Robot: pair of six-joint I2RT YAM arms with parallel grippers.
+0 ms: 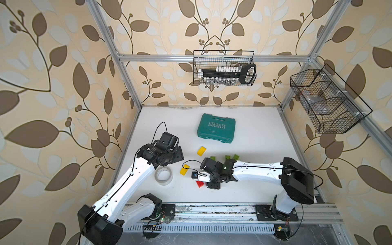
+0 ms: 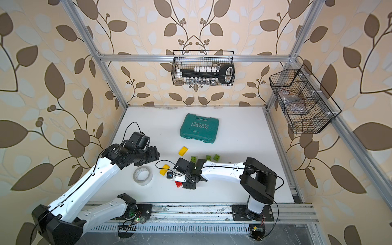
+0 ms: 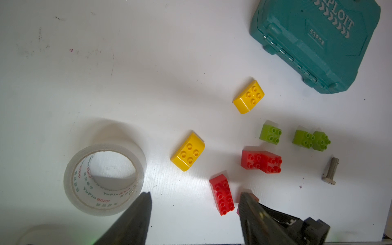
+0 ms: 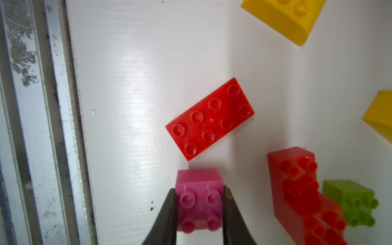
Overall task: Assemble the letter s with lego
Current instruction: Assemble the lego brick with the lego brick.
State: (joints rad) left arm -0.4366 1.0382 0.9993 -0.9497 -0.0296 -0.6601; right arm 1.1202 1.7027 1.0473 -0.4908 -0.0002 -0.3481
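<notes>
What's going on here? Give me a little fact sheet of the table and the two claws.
Holding: right gripper shut on pink brick
Idle: left gripper open, empty
Loose lego: long red brick, red stepped block, two yellow bricks, three green bricks
Not lego: tape roll, bolt, teal case

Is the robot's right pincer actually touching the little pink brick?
Touching. The right wrist view shows the right pincer with both fingers pressed against opposite sides of the pink brick.
</notes>
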